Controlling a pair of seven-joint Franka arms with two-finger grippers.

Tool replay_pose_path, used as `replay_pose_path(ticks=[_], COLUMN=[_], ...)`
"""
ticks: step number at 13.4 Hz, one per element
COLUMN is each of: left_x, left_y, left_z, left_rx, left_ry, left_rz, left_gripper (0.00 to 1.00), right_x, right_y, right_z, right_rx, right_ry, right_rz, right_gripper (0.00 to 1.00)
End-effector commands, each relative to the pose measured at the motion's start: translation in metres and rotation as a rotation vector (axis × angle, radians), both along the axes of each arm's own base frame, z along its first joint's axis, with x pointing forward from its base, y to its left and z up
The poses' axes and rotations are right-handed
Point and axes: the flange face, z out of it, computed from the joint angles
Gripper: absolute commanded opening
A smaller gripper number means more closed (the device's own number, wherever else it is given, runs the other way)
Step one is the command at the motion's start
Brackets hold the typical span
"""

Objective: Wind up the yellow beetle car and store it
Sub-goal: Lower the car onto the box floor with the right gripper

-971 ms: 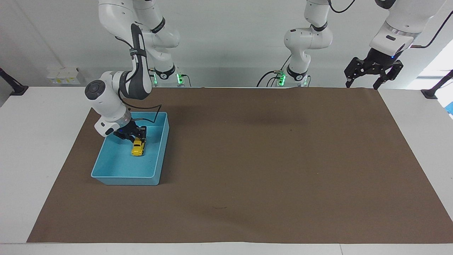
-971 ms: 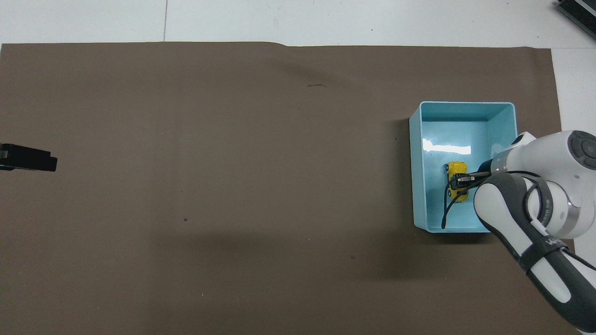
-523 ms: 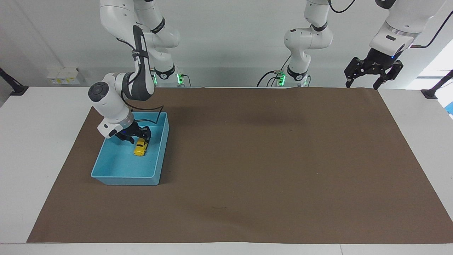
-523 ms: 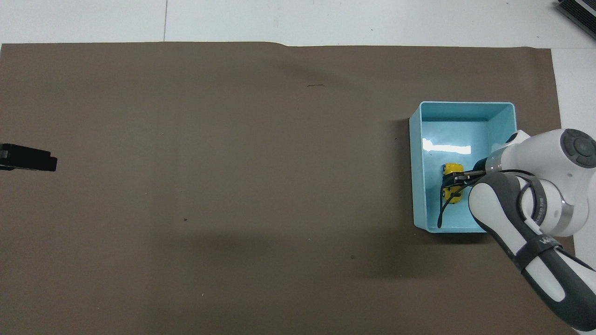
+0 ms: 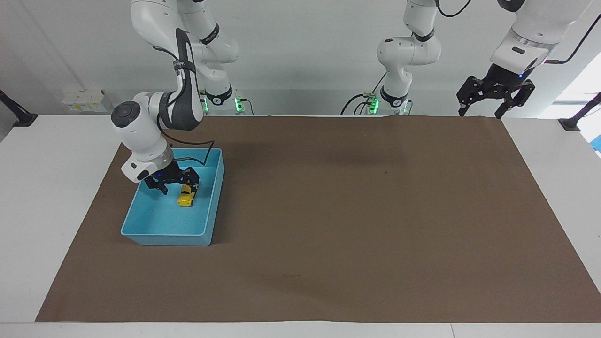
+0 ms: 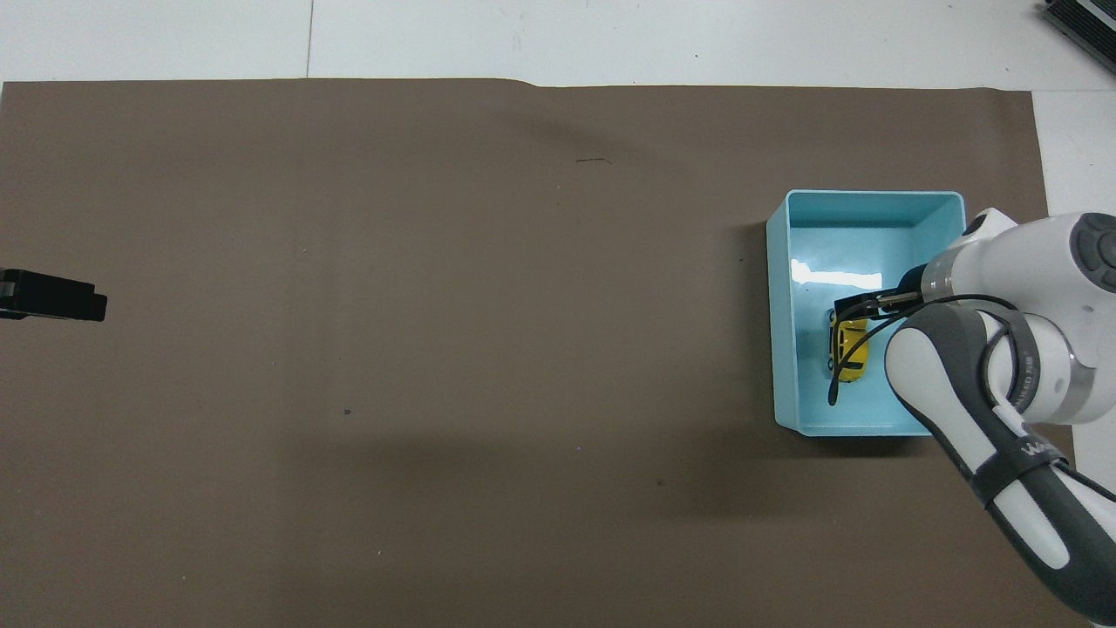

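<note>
The yellow beetle car (image 5: 186, 196) lies on the floor of a light blue bin (image 5: 165, 238) at the right arm's end of the table. It also shows in the overhead view (image 6: 851, 351), partly under a cable. My right gripper (image 5: 178, 187) hangs just above the car inside the bin, open, with nothing in it; it shows in the overhead view (image 6: 859, 306) over the car's end farther from the robots. My left gripper (image 5: 481, 112) waits open and empty, raised over the left arm's end of the table; its tip shows in the overhead view (image 6: 54, 296).
A brown mat (image 5: 357, 211) covers most of the white table (image 5: 42, 188). The bin (image 6: 872, 197) holds only the car. A black cable (image 6: 839, 375) from the right arm dangles into the bin.
My right gripper has let go of the car, opened and lifted a little. The car now rests on the bin's floor. The left arm has not moved.
</note>
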Motion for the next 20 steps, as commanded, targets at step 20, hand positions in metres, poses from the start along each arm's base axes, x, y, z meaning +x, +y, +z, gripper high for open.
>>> replay_pose_path(ticks=[20], left_x=[-0.002], left_y=[0.002], left_z=[0.002], left_rx=[0.003], left_ry=[0.006], left_rz=[0.011], left_gripper=[1.0], right_x=[-0.034], right_y=[0.048], right_z=[0.2], right_rx=[-0.006], right_ry=[0.057], right_rz=[-0.164], right_gripper=[1.0])
